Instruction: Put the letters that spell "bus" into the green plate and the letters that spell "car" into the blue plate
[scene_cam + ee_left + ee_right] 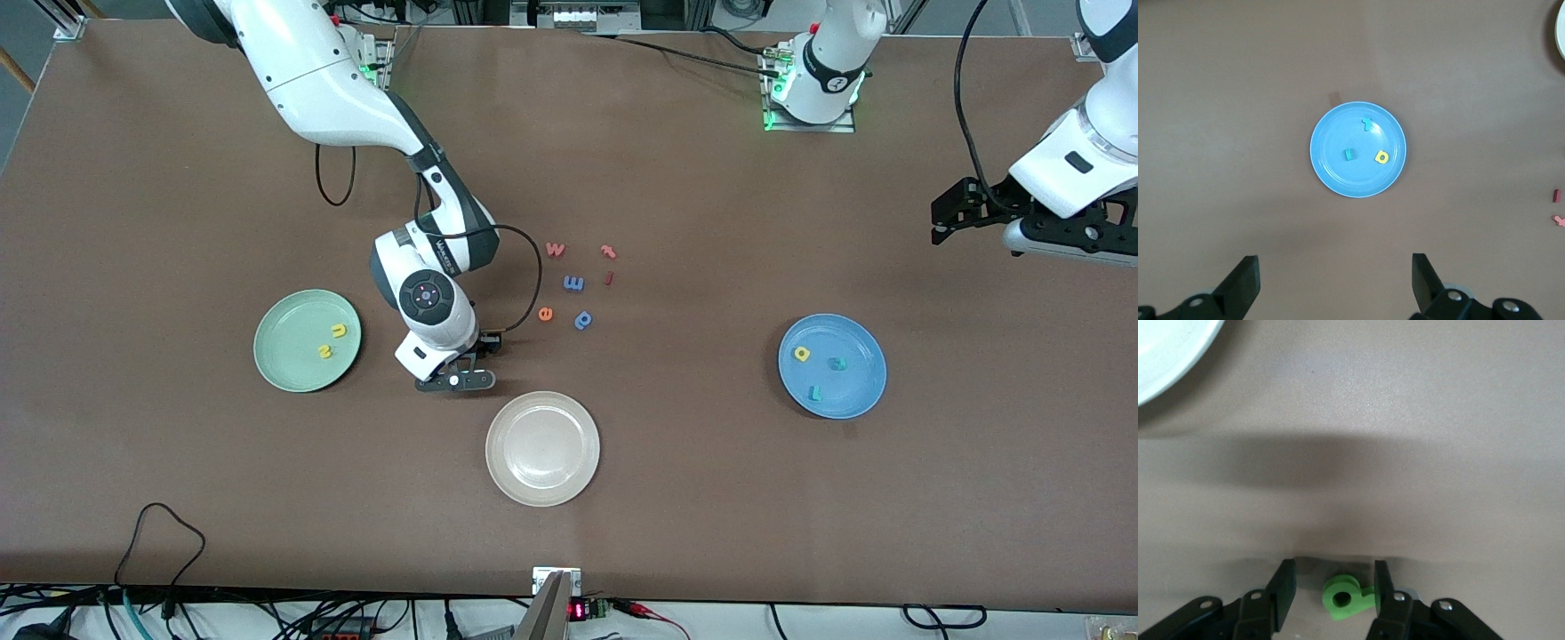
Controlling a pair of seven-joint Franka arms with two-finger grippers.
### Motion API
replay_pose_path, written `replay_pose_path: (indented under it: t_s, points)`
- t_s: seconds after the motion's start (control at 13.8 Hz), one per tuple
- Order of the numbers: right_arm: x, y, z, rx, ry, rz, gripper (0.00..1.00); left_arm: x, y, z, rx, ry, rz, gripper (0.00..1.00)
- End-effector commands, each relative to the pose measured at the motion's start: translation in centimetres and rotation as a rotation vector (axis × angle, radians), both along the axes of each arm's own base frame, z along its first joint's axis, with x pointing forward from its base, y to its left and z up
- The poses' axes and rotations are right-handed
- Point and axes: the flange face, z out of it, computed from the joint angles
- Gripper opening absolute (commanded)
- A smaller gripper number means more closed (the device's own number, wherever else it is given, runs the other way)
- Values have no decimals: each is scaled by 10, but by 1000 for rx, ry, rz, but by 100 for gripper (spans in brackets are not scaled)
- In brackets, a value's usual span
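The green plate (271, 360) holds the yellow u (339, 331) and yellow s (325, 352). My right gripper (453, 380) is down at the table between that plate and the cream plate. Its fingers stand open around the green b (1346, 600), which touches one finger and leaves a gap to the other; the right gripper (1333, 568) hides the b in the front view. The blue plate (858, 391) holds the yellow a (802, 354), teal c (837, 364) and teal r (814, 392). My left gripper (965, 218) waits open high over the left arm's end of the table, and the left gripper (1336, 263) looks down on the blue plate (1335, 177).
A cream plate (500, 449) lies nearer the front camera than my right gripper. Loose letters lie mid-table: a red w (556, 250), a blue letter (574, 284), an orange e (546, 314), a blue p (583, 320) and two small red pieces (608, 252).
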Motion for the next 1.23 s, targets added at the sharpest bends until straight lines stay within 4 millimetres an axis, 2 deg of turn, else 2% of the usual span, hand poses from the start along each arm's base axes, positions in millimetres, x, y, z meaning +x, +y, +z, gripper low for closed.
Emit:
replay_pose_path:
  t_s: [0.0, 0.51, 0.8, 1.16]
  points:
    - [6, 0, 1, -5, -12, 41, 56, -6, -1, 4, 22, 10, -8, 100]
    - [3, -2, -3, -31, -9, 60, 56, -9, -2, 3, 16, 32, -5, 100]
    - [-4, -5, -13, -43, 13, 62, 55, -9, -3, 4, 19, 29, -7, 100]
    - [-12, -5, -22, -52, 33, 40, 20, -9, -2, 4, 19, 32, -9, 100]
